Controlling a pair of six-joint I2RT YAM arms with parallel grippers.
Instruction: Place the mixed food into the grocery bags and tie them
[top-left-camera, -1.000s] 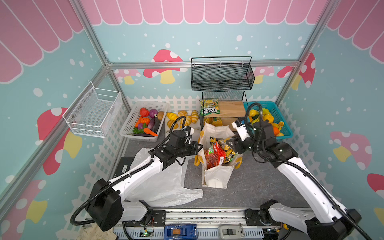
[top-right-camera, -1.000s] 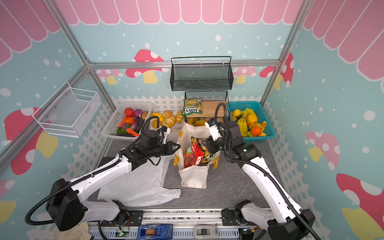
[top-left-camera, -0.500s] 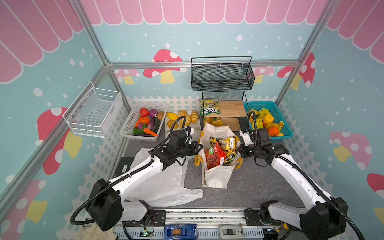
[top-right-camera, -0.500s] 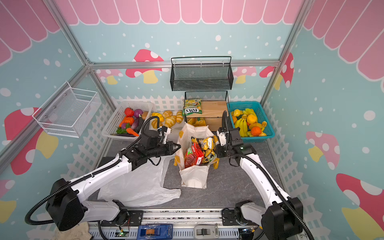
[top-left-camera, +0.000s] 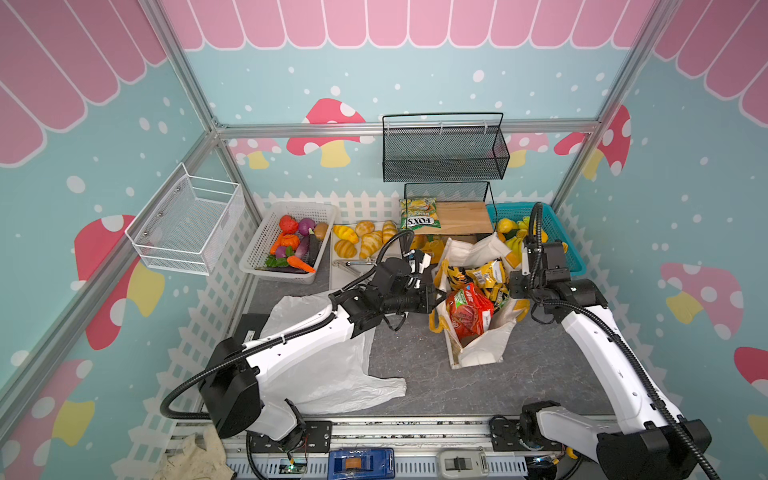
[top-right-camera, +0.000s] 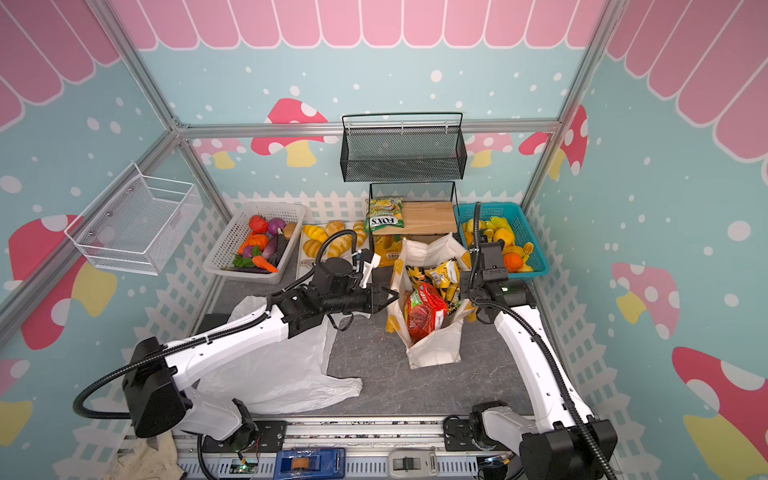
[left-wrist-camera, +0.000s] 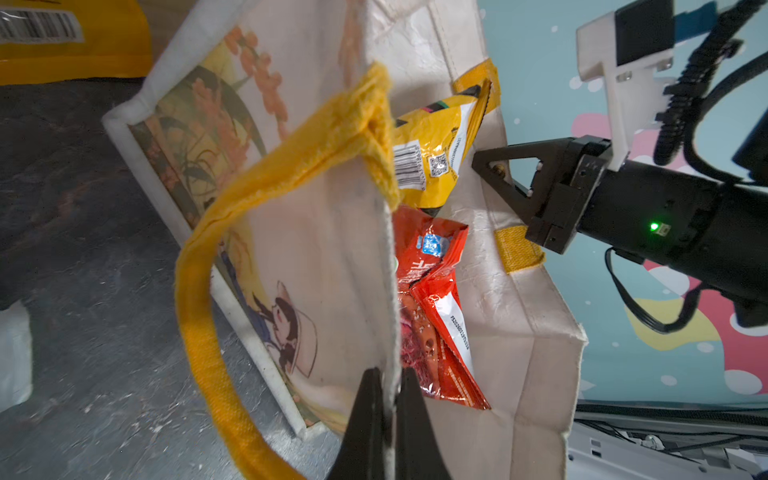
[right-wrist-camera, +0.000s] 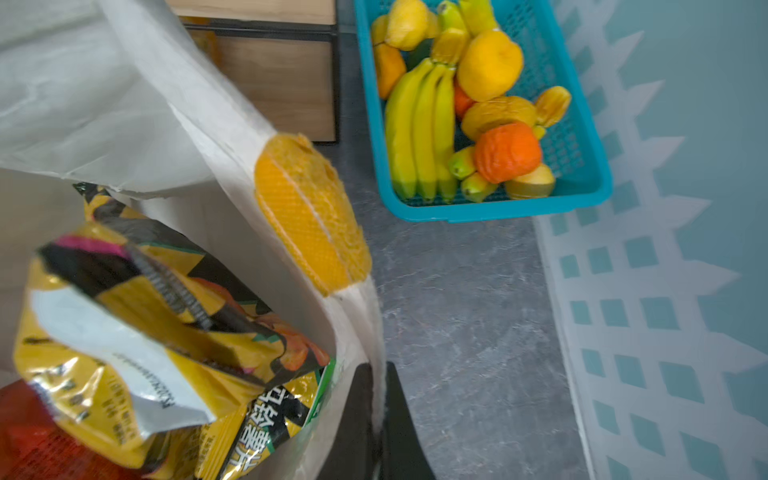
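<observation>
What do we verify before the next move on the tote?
1. Left claw shut on rim of stiff off-white tote: ok.
2. Right claw shut on opposite rim: ok.
3. Red snack packet and black-and-yellow snack packets inside tote: ok.
4. Yellow fabric handles tied: not ok.
5. Small toy vegetables bagged: not ok, in white plastic basket.
6. Thin white plastic bag opened: not ok, lies flat.

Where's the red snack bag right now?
In both top views the red snack packet lies inside the off-white tote, right of the middle, just in front of the black-and-yellow packets.
</observation>
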